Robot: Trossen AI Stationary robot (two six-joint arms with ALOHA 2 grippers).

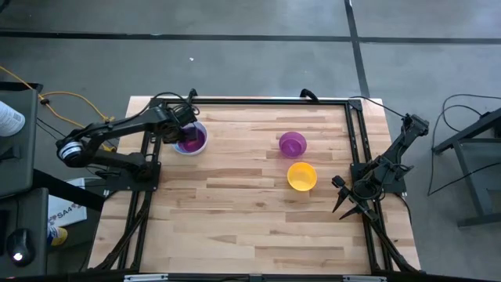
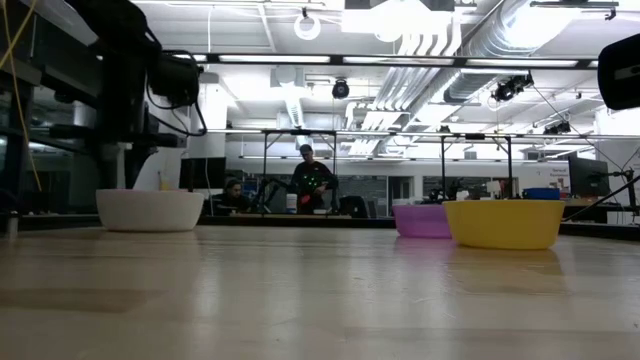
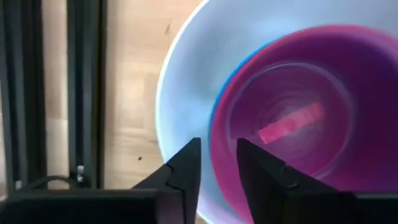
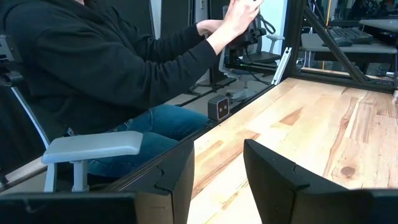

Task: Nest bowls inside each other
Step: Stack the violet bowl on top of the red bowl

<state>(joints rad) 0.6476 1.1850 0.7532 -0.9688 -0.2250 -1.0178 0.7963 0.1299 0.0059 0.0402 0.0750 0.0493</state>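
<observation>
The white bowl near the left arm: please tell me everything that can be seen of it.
The white bowl is round, plain and looks like smooth plastic. It stands upright on the wooden table, near the far left edge. Inside it sit a blue bowl, showing only as a thin rim, and a magenta bowl within that. The left tool hangs over its rim with a narrow gap between the fingers, holding nothing.

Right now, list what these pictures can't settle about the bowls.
- High view: the left end effector covers part of the white bowl, hiding the stack's makeup.
- Left wrist view: the magenta bowl fills the inside; only a blue rim peeks out beneath.
- Low view: the yellow bowl overlaps the purple bowl.
</observation>
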